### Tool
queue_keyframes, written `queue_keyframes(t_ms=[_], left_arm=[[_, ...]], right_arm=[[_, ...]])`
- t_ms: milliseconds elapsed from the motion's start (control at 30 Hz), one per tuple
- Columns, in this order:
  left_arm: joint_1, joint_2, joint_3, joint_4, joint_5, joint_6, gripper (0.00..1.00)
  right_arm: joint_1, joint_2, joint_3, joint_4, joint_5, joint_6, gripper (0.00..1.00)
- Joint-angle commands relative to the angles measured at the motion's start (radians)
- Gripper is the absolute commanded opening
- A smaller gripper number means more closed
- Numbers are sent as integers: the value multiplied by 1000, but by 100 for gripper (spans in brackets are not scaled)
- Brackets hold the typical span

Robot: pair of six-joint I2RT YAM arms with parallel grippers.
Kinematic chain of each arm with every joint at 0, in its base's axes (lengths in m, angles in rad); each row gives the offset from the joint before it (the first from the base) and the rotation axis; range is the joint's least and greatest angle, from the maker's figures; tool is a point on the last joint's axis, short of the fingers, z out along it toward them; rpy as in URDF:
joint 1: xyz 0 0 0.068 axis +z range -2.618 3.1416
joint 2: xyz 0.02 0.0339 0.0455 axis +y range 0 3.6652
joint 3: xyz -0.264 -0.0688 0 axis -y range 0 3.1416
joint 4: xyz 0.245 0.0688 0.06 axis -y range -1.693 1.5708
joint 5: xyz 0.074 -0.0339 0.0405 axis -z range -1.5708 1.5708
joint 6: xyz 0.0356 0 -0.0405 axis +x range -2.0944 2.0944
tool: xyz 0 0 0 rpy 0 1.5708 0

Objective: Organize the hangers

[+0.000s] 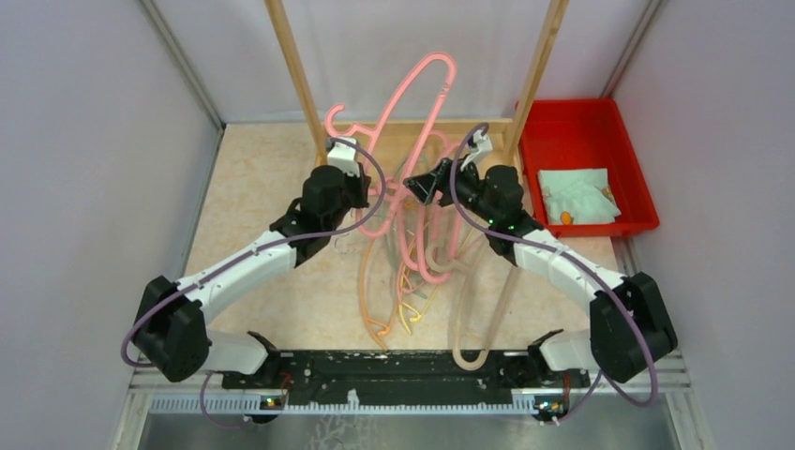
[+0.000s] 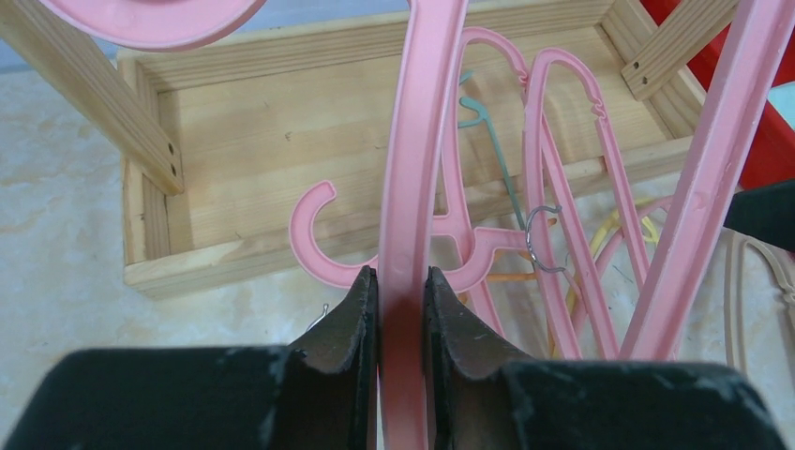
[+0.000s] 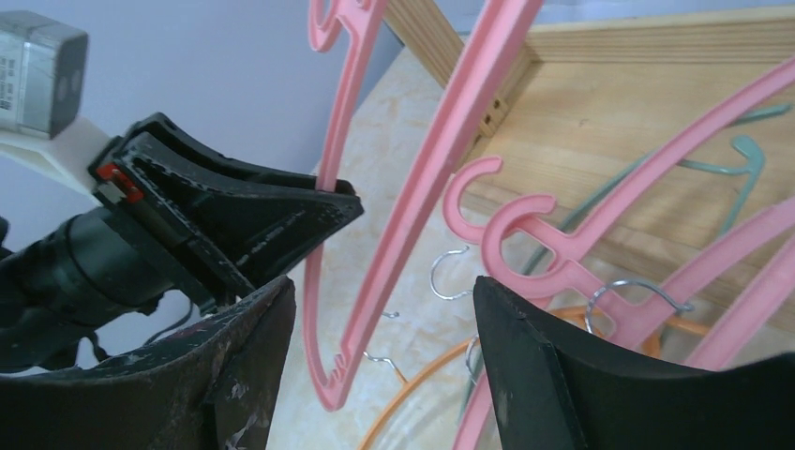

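Wooden rack frame point(image 1: 296, 84) at back of table; top rail out of view. Hangers point(image 1: 427, 253) in pink, beige, orange and yellow sprawl in tangled heap on table between arms. One pink hanger point(image 2: 417, 141) held aloft above heap, hook out to the left. Left gripper point(image 2: 401, 277) clamped tight on its bar. Right gripper point(image 3: 382, 287) spread wide, bar passing between fingers, probably not touching. Step in hand: getting this hanger onto rail. Next move calls for right gripper to close and steady it, then hook over rail.

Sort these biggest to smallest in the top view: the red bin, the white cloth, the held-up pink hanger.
1. red bin
2. white cloth
Unranked: pink hanger, long but thin and raised nearer the camera, so unsure.
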Motion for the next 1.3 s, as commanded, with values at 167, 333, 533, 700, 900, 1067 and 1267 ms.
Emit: queue_keyframes(t_ms=[167,333,533,700,900,1067,1267], left_arm=[[-11,6,83,96,86,-13,0],[-11,-7,94,136,105,-28,0],[-11,-5,100,171,139,-43,0],[-11,-21,82,197,146,-26,0],[-11,-90,31,193,215,-11,32],[-11,-216,-58,188,270,-20,99],[-11,-363,-132,156,321,-44,100]], right_arm=[[30,104,-5,269,-62,98,70],[40,165,18,308,-69,114,69],[43,214,30,402,-88,154,53],[42,261,50,487,-151,175,22],[38,302,112,460,-163,141,0],[8,327,188,375,-147,71,0],[-53,474,284,549,-271,240,0]])
